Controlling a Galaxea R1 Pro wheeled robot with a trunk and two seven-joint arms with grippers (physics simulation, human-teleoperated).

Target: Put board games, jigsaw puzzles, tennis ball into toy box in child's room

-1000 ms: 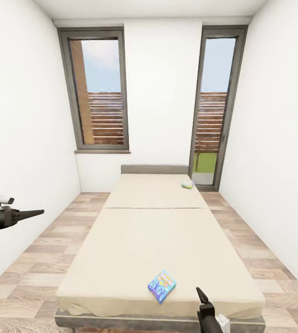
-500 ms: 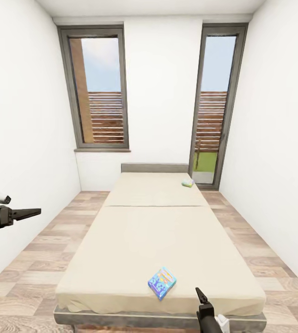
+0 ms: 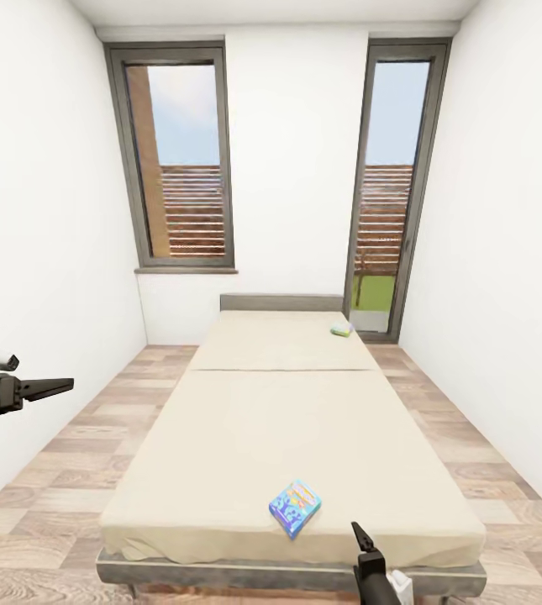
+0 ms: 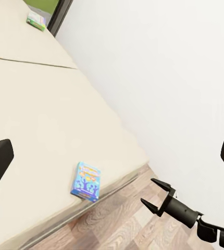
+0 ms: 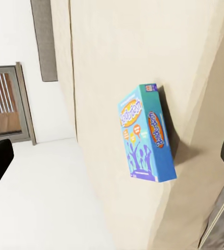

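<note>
A large low bed [image 3: 287, 437] with a plain beige mattress and a low grey headboard runs down the middle of a white-walled room with a wood-plank floor [image 3: 52, 487] and two tall grey-framed windows [image 3: 185, 160] in the far wall. Two of the task's toys lie on the mattress, well apart: a flat blue board game box with busy orange and yellow print [image 3: 295, 507] near the foot edge, and a second, pale green game box [image 3: 341, 329] up by the headboard on the right side. Both boxes rest flat on the mattress — neither is touched by an arm.

The black left gripper [image 3: 52, 386] hangs over the floor beside the left wall, its fingers drawn to a point in the head view. The black right gripper [image 4: 154, 194] hovers just off the bed's foot corner, near the blue box; from the left wrist camera its two fingers stand spread apart, grasping nothing.
</note>
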